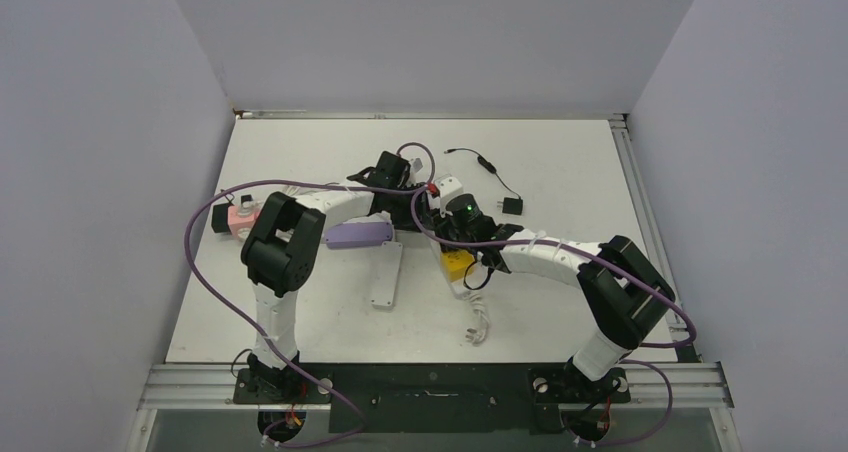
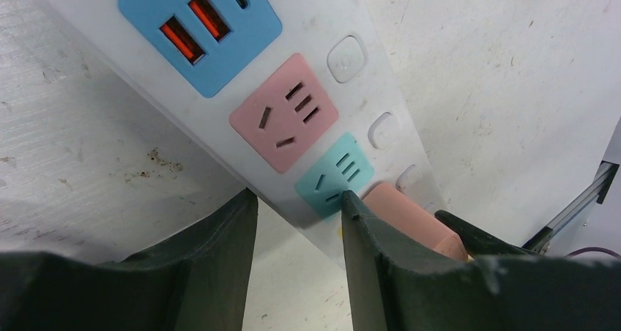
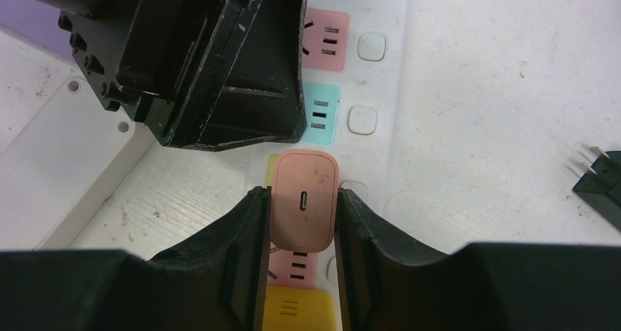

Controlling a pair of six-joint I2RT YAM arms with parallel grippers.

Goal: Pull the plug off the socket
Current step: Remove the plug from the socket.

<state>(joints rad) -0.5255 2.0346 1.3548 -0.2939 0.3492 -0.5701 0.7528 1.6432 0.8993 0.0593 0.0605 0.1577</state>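
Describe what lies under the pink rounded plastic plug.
The long white plastic power strip, a yellow socket edge peeking out. The pink plug covers that socket's holes and its own prongs.

One power strip (image 3: 384, 82), one pink plug (image 3: 302, 199)

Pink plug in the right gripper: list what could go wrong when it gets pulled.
1. The left gripper has its jaws apart over the power strip, so it may not be pinned; the strip could lift with the pink plug.
2. The right gripper clamps only the plug's smooth sides; it might slip off.
3. The left gripper sits close beside the plug; the two could collide.
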